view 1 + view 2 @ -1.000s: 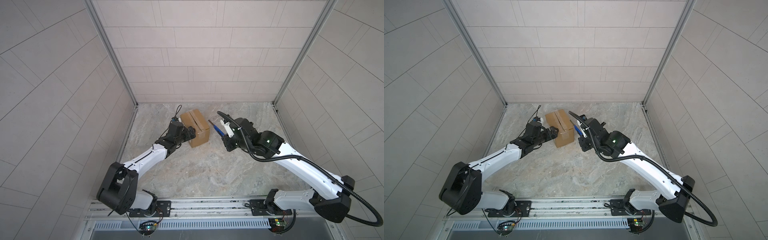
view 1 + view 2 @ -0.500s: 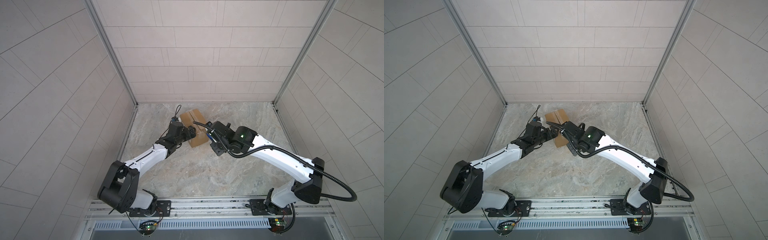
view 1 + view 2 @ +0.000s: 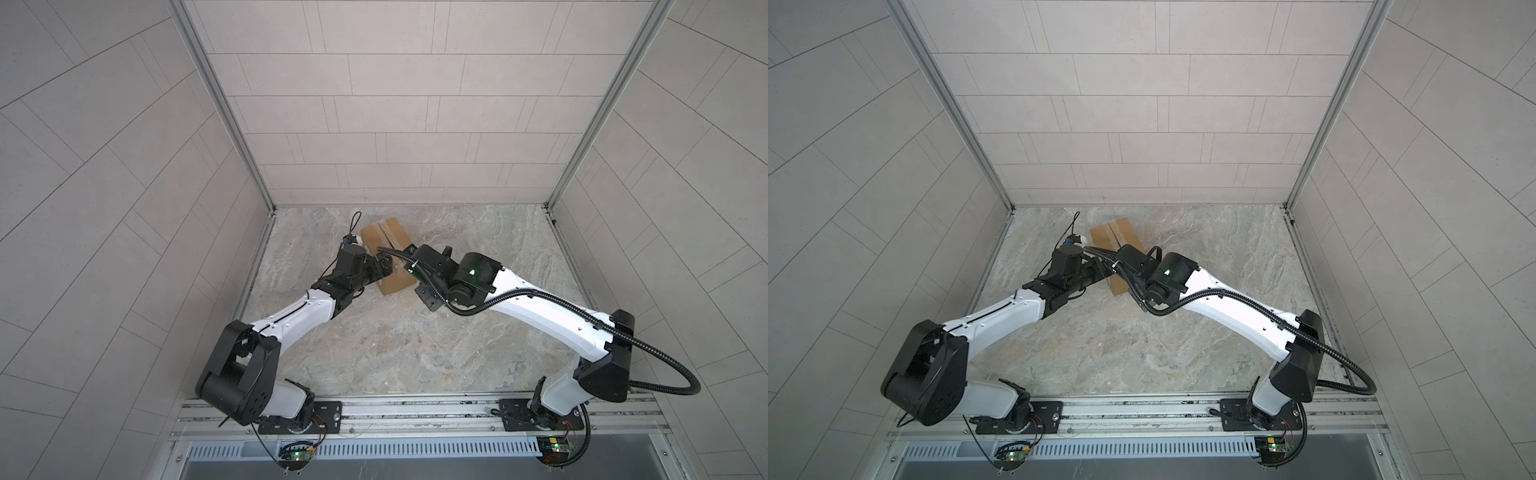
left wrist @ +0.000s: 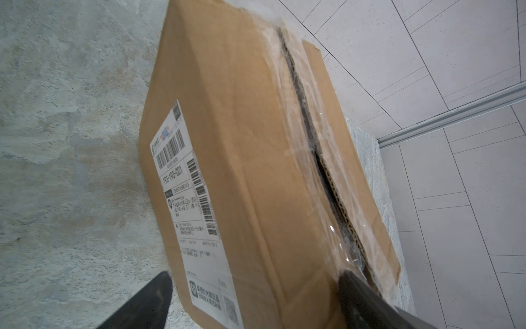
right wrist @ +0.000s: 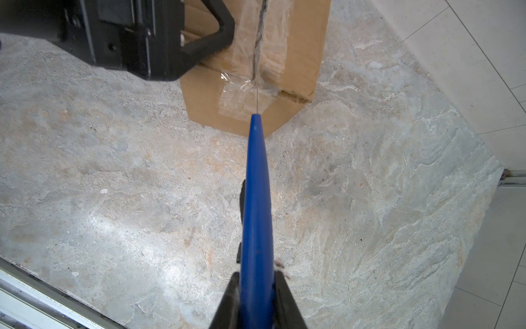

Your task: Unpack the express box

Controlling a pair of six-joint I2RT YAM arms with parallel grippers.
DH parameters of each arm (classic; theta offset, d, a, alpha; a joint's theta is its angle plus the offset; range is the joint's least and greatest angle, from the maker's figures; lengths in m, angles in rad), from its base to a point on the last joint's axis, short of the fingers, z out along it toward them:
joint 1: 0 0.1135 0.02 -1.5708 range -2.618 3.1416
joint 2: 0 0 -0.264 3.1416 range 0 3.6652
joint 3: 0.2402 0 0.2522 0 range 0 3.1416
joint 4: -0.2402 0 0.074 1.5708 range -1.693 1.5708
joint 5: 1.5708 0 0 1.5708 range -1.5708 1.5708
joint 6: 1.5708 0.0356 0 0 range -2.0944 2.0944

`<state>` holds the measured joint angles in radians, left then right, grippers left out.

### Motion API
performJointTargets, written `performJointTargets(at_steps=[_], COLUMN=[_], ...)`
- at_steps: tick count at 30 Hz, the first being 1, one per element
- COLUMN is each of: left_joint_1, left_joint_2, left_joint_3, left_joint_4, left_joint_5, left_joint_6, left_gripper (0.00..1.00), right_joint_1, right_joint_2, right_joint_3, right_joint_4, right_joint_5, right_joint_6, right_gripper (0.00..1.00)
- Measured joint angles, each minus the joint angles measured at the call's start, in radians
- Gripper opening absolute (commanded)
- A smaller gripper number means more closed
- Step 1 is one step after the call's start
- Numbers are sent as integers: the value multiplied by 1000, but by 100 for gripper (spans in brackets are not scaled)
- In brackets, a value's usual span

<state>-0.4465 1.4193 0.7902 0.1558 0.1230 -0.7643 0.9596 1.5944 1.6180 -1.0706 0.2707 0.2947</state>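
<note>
The express box is a small brown carton with clear tape along its top seam and a white label on one side. My left gripper stands open across its near end. One finger lies on the taped top and the other is beside the label side. My right gripper is shut on a blue utility knife. Its thin blade reaches the tape at the seam on the box's end. In both top views the right wrist hides the knife.
The marble floor is walled by tiles on three sides, and the box sits toward the back left. A metal rail with both arm bases runs along the front. A thin black cable loops up by the left wrist.
My right arm has swung left with the knife, bringing it up to the box's near end. The left arm and the box have not moved.
</note>
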Motion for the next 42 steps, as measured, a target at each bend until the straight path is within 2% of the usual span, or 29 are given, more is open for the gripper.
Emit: performJointTargets(at_steps=[20,34,42], left_joint_1=[0,1,1], left_joint_2=[0,0,2], left_joint_3=[-24,-35,-39], left_joint_4=[38,61,66], left_joint_5=[5,3,7], left_joint_6=[-10,-32,-33], left_gripper=[93,93,93], right_joint_1=[6,11,11], right_joint_2=[55,182,153], right_joint_3=[15,169,106], right_joint_4=[3,-93,-89], right_joint_5=[47,95,92], right_joint_6=[-10,34,57], right_gripper=[0,0,0])
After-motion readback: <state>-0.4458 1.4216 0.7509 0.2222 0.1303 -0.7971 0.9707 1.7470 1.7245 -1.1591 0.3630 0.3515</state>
